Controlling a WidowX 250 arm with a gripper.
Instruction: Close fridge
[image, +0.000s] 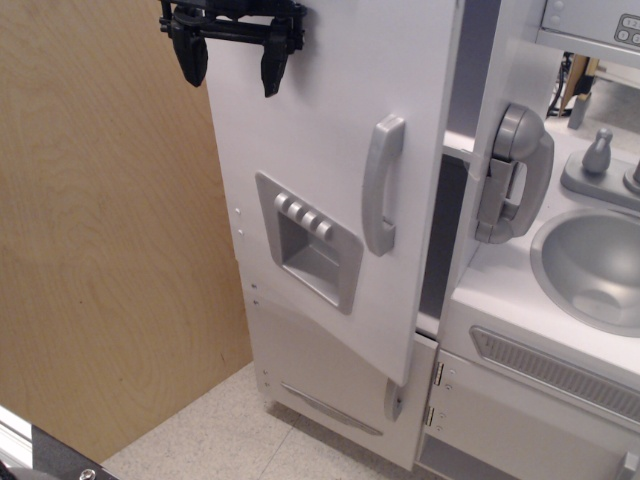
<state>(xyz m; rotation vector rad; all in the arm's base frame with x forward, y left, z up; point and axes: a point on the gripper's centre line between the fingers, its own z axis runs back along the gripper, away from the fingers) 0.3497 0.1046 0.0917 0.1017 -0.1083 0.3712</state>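
Note:
The tall white fridge door (330, 150) with its grey vertical handle (383, 186) and grey four-button dispenser panel (308, 240) stands nearly shut, with a narrow dark gap at its right edge. A bit of a white shelf (455, 145) shows through the gap. My black gripper (231, 58) is at the top left, open and empty, one finger (274, 62) in front of the door's upper left face, the other finger (190, 56) off its left edge.
A grey wall phone (514, 175) hangs right of the fridge. A grey sink (590, 265) and faucet (600, 155) lie at the right. The small lower white door (400, 400) is partly covered by the big door. A wooden panel (110, 240) fills the left.

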